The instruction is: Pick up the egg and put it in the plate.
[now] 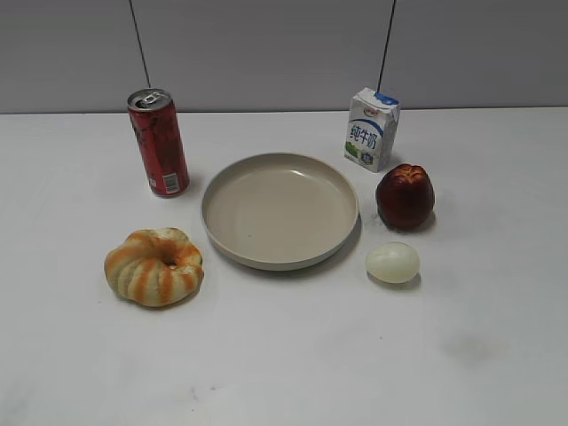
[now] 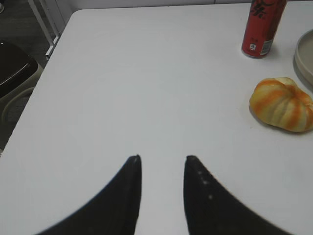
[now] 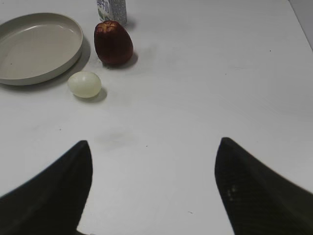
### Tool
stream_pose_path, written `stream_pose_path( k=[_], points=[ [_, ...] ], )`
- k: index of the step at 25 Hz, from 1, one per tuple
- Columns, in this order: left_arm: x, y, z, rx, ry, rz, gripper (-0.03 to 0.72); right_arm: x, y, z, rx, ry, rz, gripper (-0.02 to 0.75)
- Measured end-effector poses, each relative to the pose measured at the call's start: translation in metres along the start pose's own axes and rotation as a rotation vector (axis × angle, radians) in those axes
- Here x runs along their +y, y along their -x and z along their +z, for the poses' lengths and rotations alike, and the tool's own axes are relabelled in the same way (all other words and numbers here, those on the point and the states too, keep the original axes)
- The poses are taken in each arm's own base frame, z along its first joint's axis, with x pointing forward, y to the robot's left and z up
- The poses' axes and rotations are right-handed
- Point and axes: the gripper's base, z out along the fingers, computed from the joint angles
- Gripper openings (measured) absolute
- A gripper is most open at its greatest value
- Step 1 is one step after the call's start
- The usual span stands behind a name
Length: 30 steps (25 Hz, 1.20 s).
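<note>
So far nothing of the task is done: the egg [image 3: 84,84] lies on the table [image 3: 205,88], outside the plate [image 3: 34,46], and neither arm shows in the exterior view. The right gripper [image 3: 154,188] has its jaws spread wide and holds nothing; the egg sits ahead of it and off to its left, well apart from the fingertips. Just beyond the egg is the red fruit [image 3: 113,42], near but not touching it, with a milk carton [image 3: 112,10] behind that. The plate is farther left again, its rim just beside the egg, and it looks bare. The left gripper [image 2: 163,166] is also empty, jaws parted by a narrower gap, over bare table; the bread [image 2: 282,104] and the can [image 2: 261,27] are ahead to its right, the egg out of its view. Everything remains, by my reading: reach, grasp, lift, carry left, release. The right arm seems the better placed.
</note>
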Motion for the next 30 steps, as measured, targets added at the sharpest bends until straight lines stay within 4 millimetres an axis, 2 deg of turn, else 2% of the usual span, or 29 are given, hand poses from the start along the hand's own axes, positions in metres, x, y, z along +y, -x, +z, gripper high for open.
stream_pose_path(
  k=[22, 27, 30],
  points=[
    [0.0, 0.0, 0.0, 0.0, 0.0, 0.0, 0.235, 0.001, 0.002, 0.001, -0.003, 0.015, 0.038, 0.587],
    [0.0, 0.0, 0.0, 0.0, 0.0, 0.0, 0.235, 0.002, 0.031, 0.008, -0.172, 0.034, 0.074, 0.587],
    [0.0, 0.0, 0.0, 0.0, 0.0, 0.0, 0.235, -0.001, 0.049, 0.022, -0.255, 0.012, 0.075, 0.594]
  ],
)
